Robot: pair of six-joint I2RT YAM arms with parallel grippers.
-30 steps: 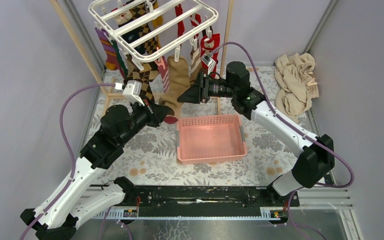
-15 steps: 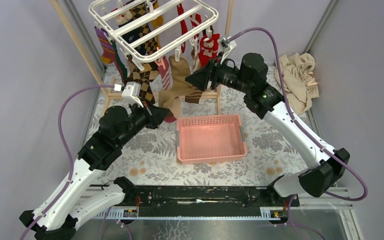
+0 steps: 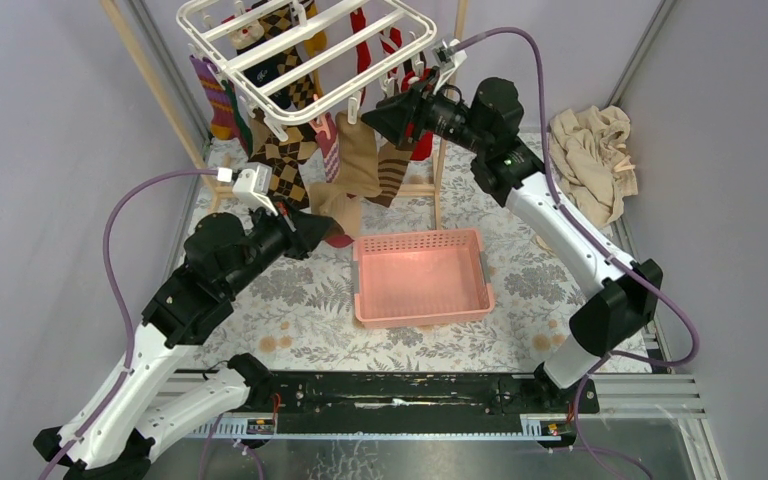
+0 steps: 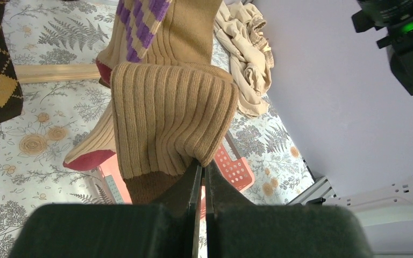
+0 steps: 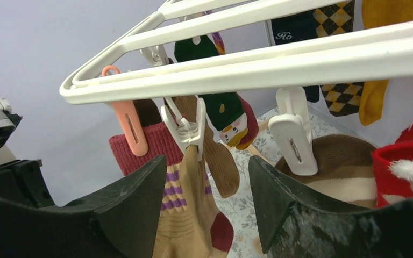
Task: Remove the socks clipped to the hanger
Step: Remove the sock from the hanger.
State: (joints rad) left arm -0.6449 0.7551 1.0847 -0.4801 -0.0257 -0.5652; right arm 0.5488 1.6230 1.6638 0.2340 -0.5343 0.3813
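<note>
The white hanger (image 3: 305, 50) hangs at the back with several socks clipped under it. My left gripper (image 3: 330, 227) is shut on the lower end of a tan ribbed sock (image 4: 172, 107), which folds over its fingertips (image 4: 201, 164). My right gripper (image 3: 368, 112) is open just under the hanger's front bar (image 5: 279, 59). Between and beyond its fingers hangs a white clip (image 5: 185, 129) holding a plain tan sock. Another white clip (image 5: 296, 134) to the right holds a brown striped sock (image 5: 336, 158). A pink clip (image 5: 126, 118) grips a maroon cuff.
A pink basket (image 3: 422, 277) sits on the floral cloth below the hanger. A heap of beige fabric (image 3: 590, 165) lies at the back right. Wooden poles (image 3: 150, 70) carry the hanger. Grey walls close in on both sides.
My right gripper has risen from beside the hanging socks to the hanger's front bar and its jaws have spread. The left gripper stays shut on the tan sock, drawn slightly back.
</note>
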